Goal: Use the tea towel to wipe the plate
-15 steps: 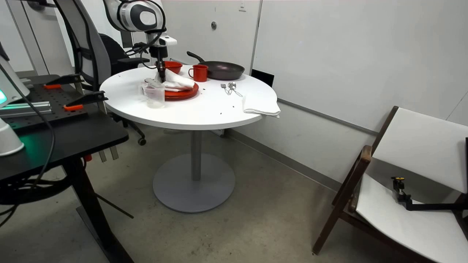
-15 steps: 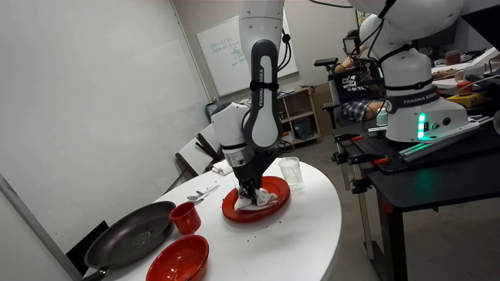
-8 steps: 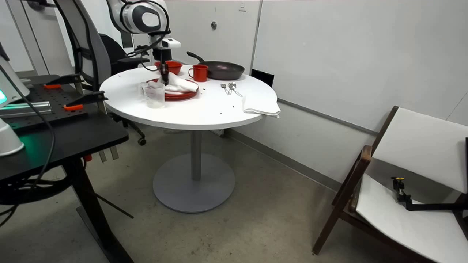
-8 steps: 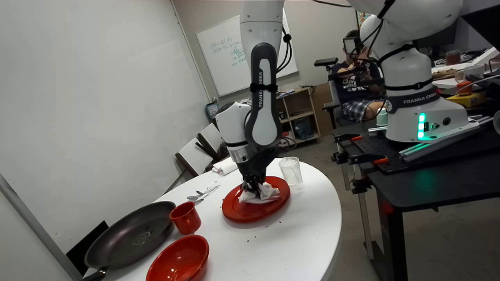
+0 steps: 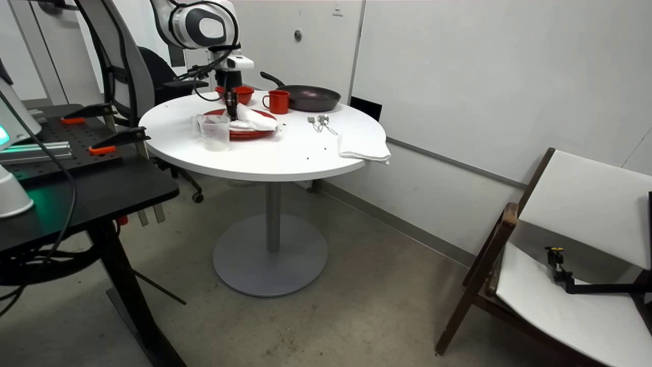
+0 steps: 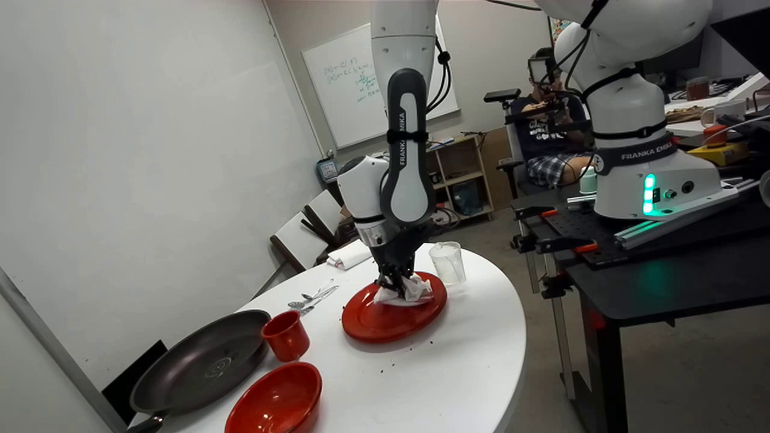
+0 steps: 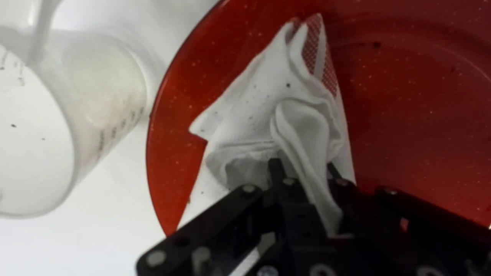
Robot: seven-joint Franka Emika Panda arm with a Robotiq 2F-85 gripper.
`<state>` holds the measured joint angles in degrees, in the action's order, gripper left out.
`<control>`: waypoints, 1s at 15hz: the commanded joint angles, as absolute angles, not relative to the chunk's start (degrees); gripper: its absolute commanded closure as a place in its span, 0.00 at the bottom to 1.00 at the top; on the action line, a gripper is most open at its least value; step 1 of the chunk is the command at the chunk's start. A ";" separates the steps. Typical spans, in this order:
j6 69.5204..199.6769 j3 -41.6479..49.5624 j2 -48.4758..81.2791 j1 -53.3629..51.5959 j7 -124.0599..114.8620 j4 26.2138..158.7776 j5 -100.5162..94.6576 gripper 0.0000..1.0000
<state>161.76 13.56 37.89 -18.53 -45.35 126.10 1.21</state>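
White tea towel [image 7: 257,111], crumpled, dark-specked, on red plate [image 7: 406,126]; one fold in the pinch of the claw [image 7: 306,170]

two towels [image 7: 249,111], one mug [image 6: 287,340], one bowl [image 6: 274,400], one frying pan [image 6: 198,367], one jug [image 6: 448,264], one round table [image 6: 448,379], one black desk [image 5: 112,193], two clamps [image 5: 119,136], one wooden chair [image 5: 540,306], one seated person [image 6: 543,133], one robot arm [image 6: 409,198], one gripper [image 7: 305,168]. at least one plate [image 6: 373,325], hard to tell whether two. several pieces of cutlery [image 5: 323,120], too small and overlapped for sure numbering.
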 commanded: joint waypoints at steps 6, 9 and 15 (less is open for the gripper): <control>168.43 9.79 41.05 -15.99 -42.19 123.68 3.02 0.96; 167.43 7.50 43.08 -14.73 -38.98 120.14 2.88 0.95; 165.57 3.53 47.33 -12.72 -29.48 112.20 2.97 0.95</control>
